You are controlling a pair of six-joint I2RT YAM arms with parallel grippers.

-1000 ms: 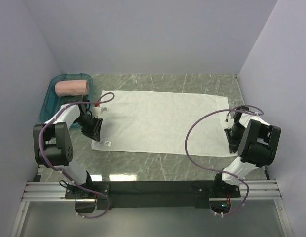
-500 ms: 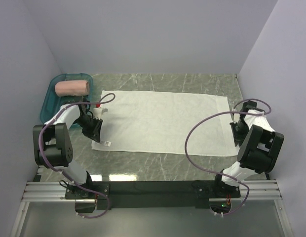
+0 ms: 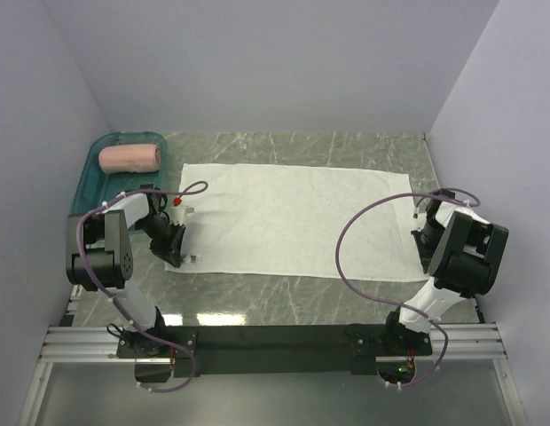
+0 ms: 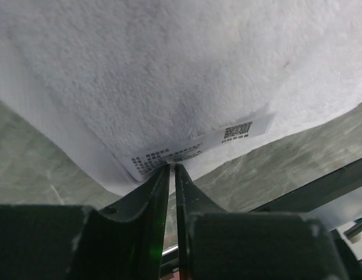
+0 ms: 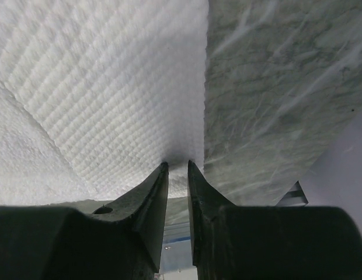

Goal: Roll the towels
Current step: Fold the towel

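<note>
The white towel [image 3: 293, 217] lies flat on the marble table, its printed label [image 3: 193, 258] at the near left corner. My left gripper [image 3: 173, 248] is at that corner. In the left wrist view its jaws [image 4: 171, 167] are closed to a thin slit on the towel's edge by the label [image 4: 198, 146]. My right gripper [image 3: 424, 253] is at the near right corner. In the right wrist view its jaws are slightly open over the white towel [image 5: 111, 87] near its right edge. The salmon-pink towel [image 3: 129, 158] lies rolled in the teal tray.
The teal tray [image 3: 90, 182] stands at the far left, beside the left arm. Bare marble table [image 3: 293, 293] runs along the near side of the towel. Lavender walls close in on the left, back and right. Purple cables loop over both arms.
My left gripper has moved nearer, down to the towel's near left corner by the label. My right gripper has shifted slightly along the towel's right edge.
</note>
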